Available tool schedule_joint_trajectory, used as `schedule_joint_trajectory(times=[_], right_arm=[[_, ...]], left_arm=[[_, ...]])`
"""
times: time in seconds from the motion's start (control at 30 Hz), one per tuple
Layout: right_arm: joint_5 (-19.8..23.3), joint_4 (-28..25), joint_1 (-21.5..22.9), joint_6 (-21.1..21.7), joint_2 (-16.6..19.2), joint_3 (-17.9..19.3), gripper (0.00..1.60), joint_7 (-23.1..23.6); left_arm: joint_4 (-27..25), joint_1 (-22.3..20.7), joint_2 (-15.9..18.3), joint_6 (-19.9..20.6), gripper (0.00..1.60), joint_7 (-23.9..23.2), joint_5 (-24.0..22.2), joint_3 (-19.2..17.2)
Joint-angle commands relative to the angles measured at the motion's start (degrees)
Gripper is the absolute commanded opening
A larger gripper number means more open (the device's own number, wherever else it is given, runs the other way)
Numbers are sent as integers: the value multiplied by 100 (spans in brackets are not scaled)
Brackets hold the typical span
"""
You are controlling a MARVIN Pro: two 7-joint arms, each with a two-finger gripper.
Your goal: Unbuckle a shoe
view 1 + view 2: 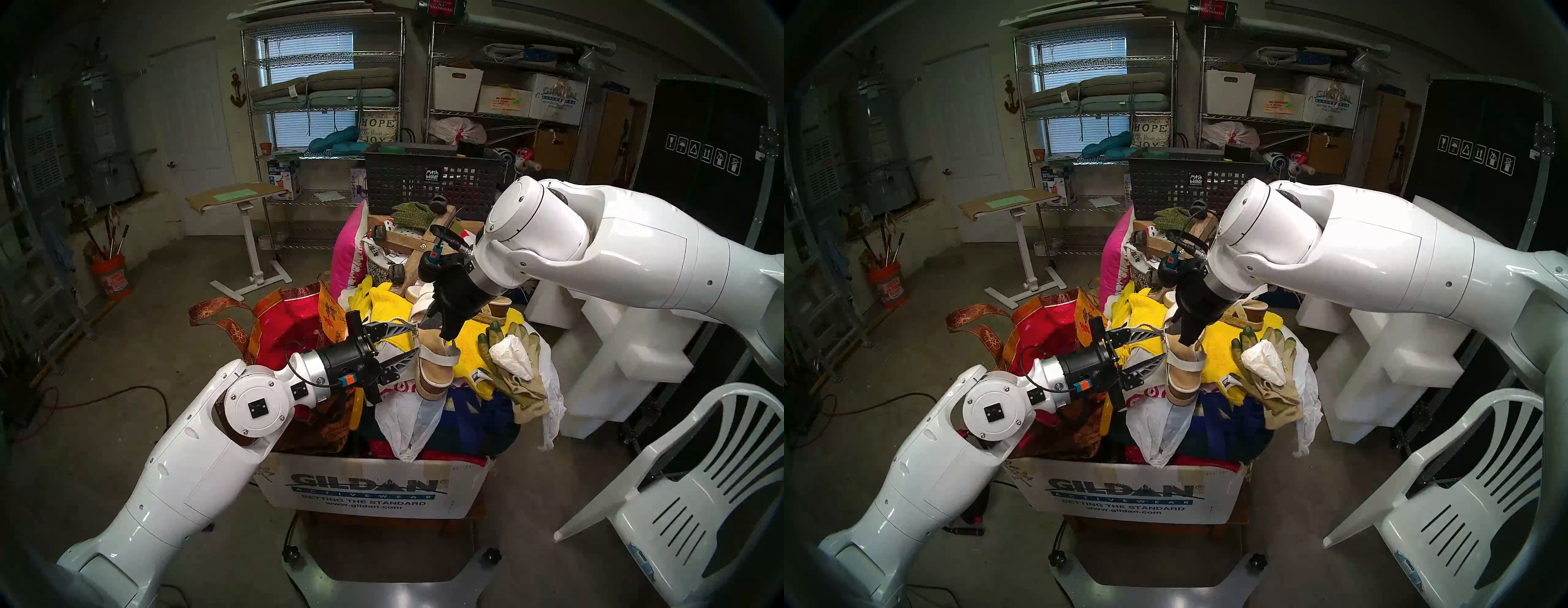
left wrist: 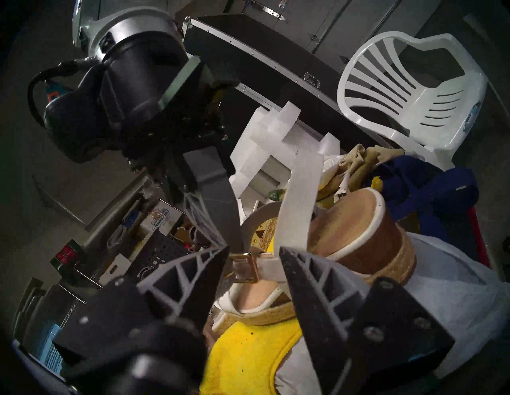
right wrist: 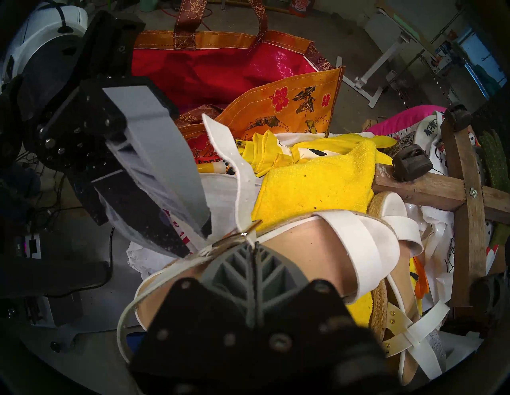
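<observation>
The shoe [image 1: 437, 369] [image 1: 1185, 373], a white-strapped platform sandal with a tan footbed and jute sole, lies tilted on a pile of clutter. My right gripper [image 1: 445, 335] [image 3: 252, 244] comes down from above and is shut on the thin ankle strap right at the gold buckle [image 2: 245, 269]. The strap's loose end [image 2: 300, 198] [image 3: 229, 154] sticks up free. My left gripper [image 1: 417, 339] [image 2: 252, 249] reaches in from the left and is open. Its fingertips straddle the buckle and hold nothing.
The pile fills a Gildan cardboard box [image 1: 360, 488]: yellow towel [image 1: 471, 339], work gloves [image 1: 509, 361], plastic bags, the twin sandal [image 3: 408, 325]. A red tote bag [image 1: 297, 327] stands left of it. White foam blocks [image 1: 615, 339] and a white plastic chair [image 1: 679, 488] are on the right.
</observation>
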Motion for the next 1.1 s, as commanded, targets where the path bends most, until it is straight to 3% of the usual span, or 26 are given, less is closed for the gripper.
schedule_joint_trajectory(times=[0.0, 0.33, 0.37, 0.43, 0.53, 0.63, 1.07], right_arm=[[-6, -20, 101, -31, 45, 88, 0, 6], [-26, -23, 110, -36, 54, 100, 0, 38], [-22, -21, 107, -34, 52, 106, 0, 38], [-21, -21, 106, -33, 51, 108, 0, 38], [-21, -21, 102, -32, 49, 115, 0, 27], [-28, -6, 109, -35, 40, 116, 0, 36], [-66, 95, 143, -70, -30, 118, 0, 118]], left_arm=[[-183, -75, -59, 110, 97, -37, -142, -61], [-189, -71, -84, 133, 97, -88, -145, -86], [-265, 17, -136, 340, 45, -59, -211, -137], [-289, 28, -128, 345, 46, -56, -213, -146], [-472, 115, -93, 710, 55, -265, -538, -240], [-562, 179, -41, 924, 53, -419, -749, -290], [-604, 185, -90, 1081, 55, -562, -791, -361]])
